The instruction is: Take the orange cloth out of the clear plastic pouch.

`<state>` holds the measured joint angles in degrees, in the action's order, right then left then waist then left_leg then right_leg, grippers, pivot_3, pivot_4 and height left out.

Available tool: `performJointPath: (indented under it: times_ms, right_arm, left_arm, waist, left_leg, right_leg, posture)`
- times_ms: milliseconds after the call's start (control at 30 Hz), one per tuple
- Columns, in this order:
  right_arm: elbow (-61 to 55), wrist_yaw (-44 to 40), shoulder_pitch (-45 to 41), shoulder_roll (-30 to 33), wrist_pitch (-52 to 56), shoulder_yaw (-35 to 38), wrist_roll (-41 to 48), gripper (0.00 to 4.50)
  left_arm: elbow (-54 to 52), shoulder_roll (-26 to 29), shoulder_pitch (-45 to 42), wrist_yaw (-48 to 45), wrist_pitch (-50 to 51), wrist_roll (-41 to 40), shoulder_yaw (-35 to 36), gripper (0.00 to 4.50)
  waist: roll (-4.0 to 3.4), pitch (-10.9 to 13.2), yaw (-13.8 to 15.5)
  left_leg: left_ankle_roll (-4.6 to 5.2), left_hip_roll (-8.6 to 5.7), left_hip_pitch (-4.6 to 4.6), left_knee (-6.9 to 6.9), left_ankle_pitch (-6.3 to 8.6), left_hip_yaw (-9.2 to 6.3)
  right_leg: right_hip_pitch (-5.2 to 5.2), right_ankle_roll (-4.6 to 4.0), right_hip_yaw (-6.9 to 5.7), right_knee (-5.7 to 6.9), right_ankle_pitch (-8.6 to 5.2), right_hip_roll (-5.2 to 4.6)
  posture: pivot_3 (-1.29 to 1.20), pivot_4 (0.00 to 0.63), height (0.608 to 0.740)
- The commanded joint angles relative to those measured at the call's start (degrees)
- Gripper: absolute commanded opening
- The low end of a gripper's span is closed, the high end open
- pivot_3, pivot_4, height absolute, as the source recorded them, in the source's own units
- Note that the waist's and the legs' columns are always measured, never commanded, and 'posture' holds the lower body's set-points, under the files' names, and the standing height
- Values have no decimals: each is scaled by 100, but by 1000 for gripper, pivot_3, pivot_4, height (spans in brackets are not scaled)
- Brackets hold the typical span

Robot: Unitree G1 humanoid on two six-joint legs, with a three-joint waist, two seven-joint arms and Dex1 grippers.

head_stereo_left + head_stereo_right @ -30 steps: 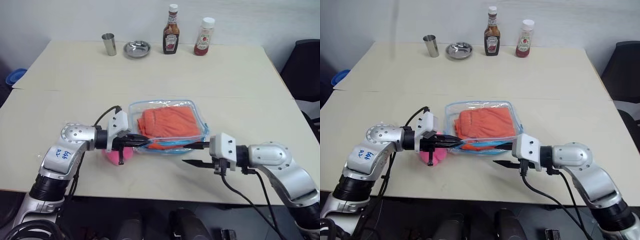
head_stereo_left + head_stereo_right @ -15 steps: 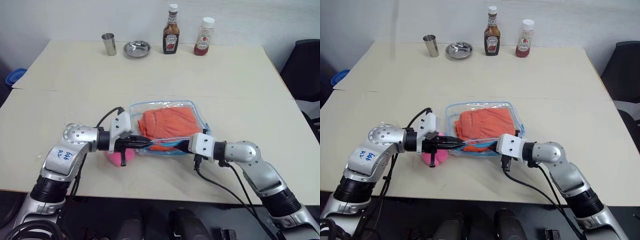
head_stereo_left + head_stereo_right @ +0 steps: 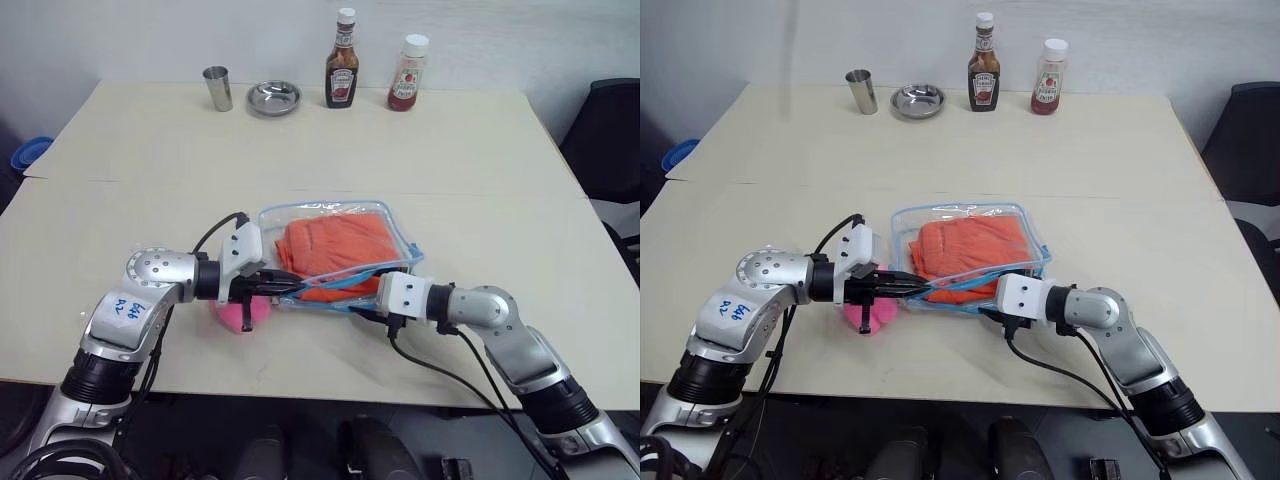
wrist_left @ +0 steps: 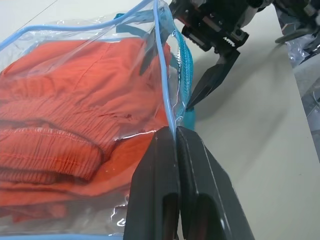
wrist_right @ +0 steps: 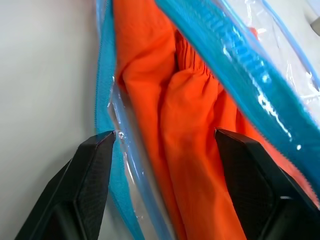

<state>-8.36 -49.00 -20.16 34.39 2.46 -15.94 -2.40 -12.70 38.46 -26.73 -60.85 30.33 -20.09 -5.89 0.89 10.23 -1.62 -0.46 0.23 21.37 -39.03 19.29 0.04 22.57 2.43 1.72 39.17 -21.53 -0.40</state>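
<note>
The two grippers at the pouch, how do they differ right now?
The left gripper is shut, pinching the upper edge of the clear plastic pouch and holding its mouth up. The right gripper is open, its fingers spread at the pouch's mouth with the orange cloth between them, not yet closed on it. The left one comes in from the pouch's left end, the right one from its right. Both sit at the pouch's near, opened edge.

At the far edge of the table (image 3: 480,150) stand, in a row, a metal cup (image 3: 217,88), a shallow metal bowl (image 3: 274,97), a dark sauce bottle (image 3: 343,60) and a red ketchup bottle (image 3: 407,73). All four stand upright and apart. A black chair (image 3: 608,140) sits beside the table's right side.
</note>
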Motion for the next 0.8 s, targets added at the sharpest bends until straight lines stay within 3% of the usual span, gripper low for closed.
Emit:
performJointPath:
  times_ms: [33,433,533,800]
  right_arm:
    - [10,89,-126,-35,-39,85,-69,3324]
    - [773,451,-440,-128,-327,-320,-1031,3324]
    - [1038,522,-519,-89,-453,-450,-1304,2710]
    - [1264,433,-530,-50,-853,-623,-1430,204]
  left_arm:
    - [-185,30,-118,-17,-82,-37,-16,0]
    - [-251,21,-122,55,-40,-58,-34,0]
    - [-272,12,-119,92,-29,-68,-39,0]
    - [-250,-79,-163,210,42,-145,1,0]
  waist:
    - [0,0,0]
    - [1,-1,-7]
    - [2,-2,-2]
    - [4,-3,-6]
  left_leg:
    - [0,0,0,0,0,0]
    - [-1,0,-2,-1,0,2]
    - [-1,0,-4,-1,-1,2]
    - [-2,-1,-10,-4,-1,3]
  right_leg:
    - [0,0,0,0,0,0]
    - [0,0,2,3,0,0]
    - [-1,0,2,3,0,0]
    - [-6,0,3,8,0,-1]
  posture:
    - [0,150,740]
    - [0,150,740]
    - [0,150,740]
    - [0,150,740]
